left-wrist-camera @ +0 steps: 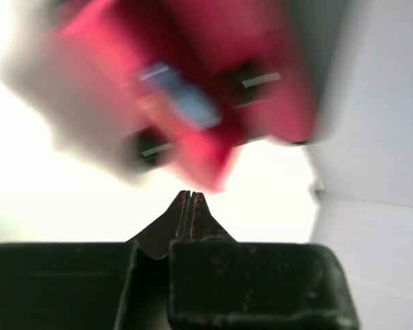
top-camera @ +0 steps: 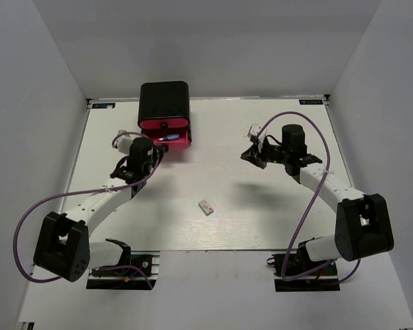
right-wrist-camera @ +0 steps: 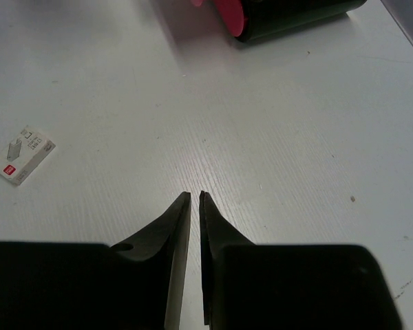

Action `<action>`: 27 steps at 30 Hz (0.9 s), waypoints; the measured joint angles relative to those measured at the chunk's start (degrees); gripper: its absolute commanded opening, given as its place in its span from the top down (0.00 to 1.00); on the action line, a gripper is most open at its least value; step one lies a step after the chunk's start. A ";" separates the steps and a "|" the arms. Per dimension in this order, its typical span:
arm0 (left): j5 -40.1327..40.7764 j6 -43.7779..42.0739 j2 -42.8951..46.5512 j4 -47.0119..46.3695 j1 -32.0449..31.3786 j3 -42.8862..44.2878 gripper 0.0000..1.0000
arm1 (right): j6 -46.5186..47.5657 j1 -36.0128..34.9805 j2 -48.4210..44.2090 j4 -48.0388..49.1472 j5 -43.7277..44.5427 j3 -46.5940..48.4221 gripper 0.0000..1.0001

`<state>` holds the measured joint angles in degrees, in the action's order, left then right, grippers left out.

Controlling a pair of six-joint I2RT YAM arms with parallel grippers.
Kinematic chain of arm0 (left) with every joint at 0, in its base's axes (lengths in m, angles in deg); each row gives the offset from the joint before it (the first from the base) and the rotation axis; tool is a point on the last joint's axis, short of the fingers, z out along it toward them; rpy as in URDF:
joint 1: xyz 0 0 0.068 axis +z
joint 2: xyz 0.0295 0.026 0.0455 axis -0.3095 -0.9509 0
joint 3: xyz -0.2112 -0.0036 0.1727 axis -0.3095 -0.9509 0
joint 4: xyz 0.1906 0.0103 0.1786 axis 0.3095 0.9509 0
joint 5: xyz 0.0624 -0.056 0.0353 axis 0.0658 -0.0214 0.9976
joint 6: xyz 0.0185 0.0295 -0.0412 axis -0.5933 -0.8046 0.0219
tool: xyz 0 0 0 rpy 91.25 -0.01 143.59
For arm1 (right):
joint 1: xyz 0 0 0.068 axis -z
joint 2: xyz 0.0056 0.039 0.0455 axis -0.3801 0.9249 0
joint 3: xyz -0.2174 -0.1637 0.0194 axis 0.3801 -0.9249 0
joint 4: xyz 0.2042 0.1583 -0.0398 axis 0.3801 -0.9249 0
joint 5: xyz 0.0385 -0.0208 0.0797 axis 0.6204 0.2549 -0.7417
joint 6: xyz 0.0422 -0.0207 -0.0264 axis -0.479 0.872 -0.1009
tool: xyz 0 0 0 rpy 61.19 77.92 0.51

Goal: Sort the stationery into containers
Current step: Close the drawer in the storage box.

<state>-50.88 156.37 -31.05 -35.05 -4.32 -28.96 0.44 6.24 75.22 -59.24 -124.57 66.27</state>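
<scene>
The black box of containers (top-camera: 164, 100) stands at the back of the table. One pink drawer (top-camera: 182, 144) is pulled out, with a blue piece of stationery (top-camera: 167, 137) lying in it. In the left wrist view the drawers (left-wrist-camera: 261, 103) and a blue piece (left-wrist-camera: 186, 102) are blurred. My left gripper (left-wrist-camera: 191, 195) is shut and empty, just in front of the open drawer (top-camera: 153, 150). A tiny whitish block (top-camera: 206, 206) lies mid-table (right-wrist-camera: 24, 155). My right gripper (right-wrist-camera: 195, 196) hovers over bare table, open by a narrow slit and holding nothing (top-camera: 250, 155).
White walls enclose the table on the left, back and right. The box (right-wrist-camera: 289, 15) shows at the top edge of the right wrist view. Purple cables loop from both arms.
</scene>
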 measured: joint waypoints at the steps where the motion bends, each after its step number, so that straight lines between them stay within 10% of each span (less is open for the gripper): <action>1: -0.24 1.03 0.33 1.20 0.00 -1.79 1.00 | 0.00 0.00 0.00 0.00 0.00 0.00 0.84; 27: -2.97 8.35 -17.33 3.17 6.19 3.50 0.97 | -0.11 0.02 0.00 -0.02 1.01 -0.66 0.82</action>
<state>-53.85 164.72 -48.38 -31.88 1.87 -25.46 0.33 6.27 75.22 -59.26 -123.57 65.61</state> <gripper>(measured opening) 0.025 0.176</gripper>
